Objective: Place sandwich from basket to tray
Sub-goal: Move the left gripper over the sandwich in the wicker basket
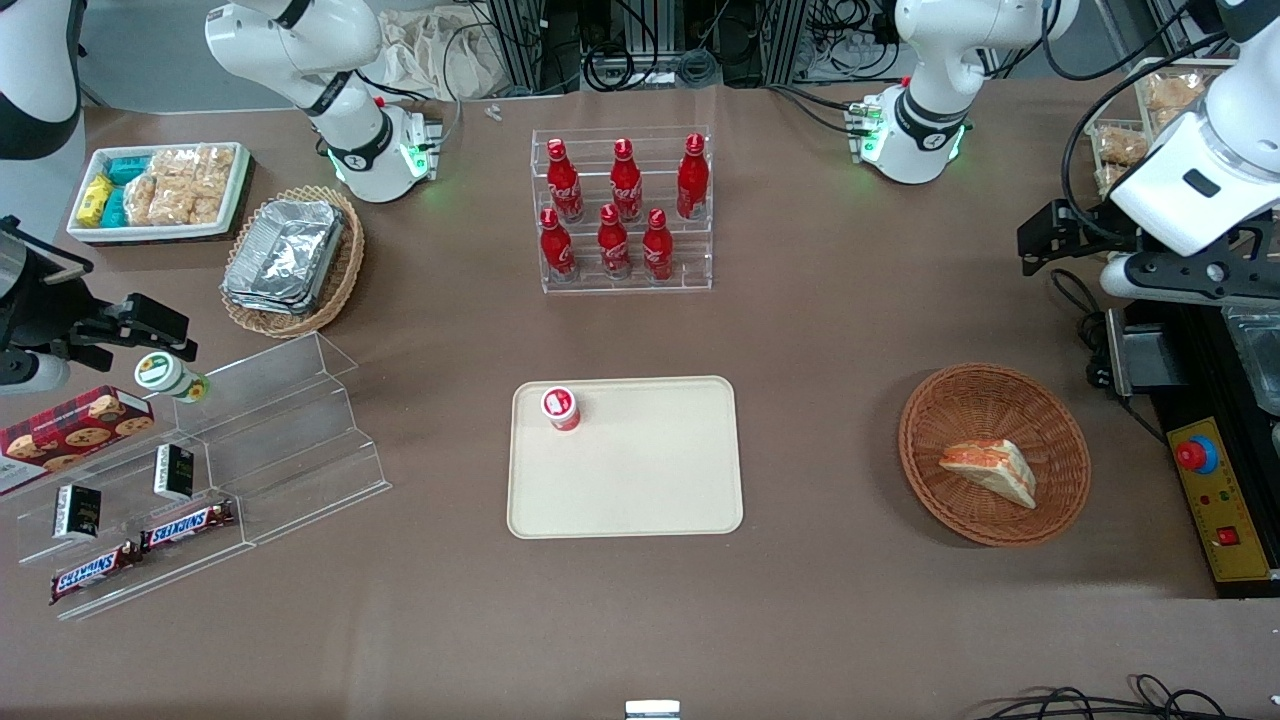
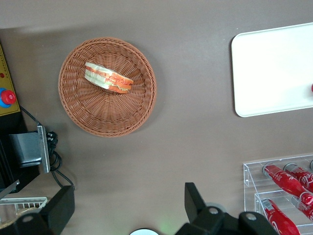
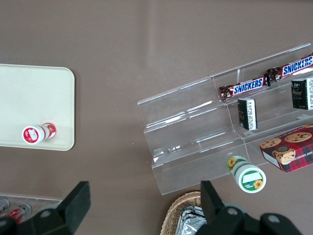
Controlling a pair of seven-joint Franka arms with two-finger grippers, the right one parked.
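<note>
Sandwich (image 1: 989,471) lies in basket (image 1: 994,453), toward working arm's end of table from tray (image 1: 625,457); gripper (image 2: 129,208) hangs high above table near basket, fingers wide apart, holding nothing; approach: centre over wedge, drop straight, pinch across bread faces, not filling edge.

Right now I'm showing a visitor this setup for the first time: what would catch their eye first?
Probably the red bottles, lined up in a clear rack, farther from the front camera than the tray. Next, the sandwich lying alone in the round basket toward the working arm's end of the table. The pincer hangs open high above the table near that basket, holding nothing.
</note>
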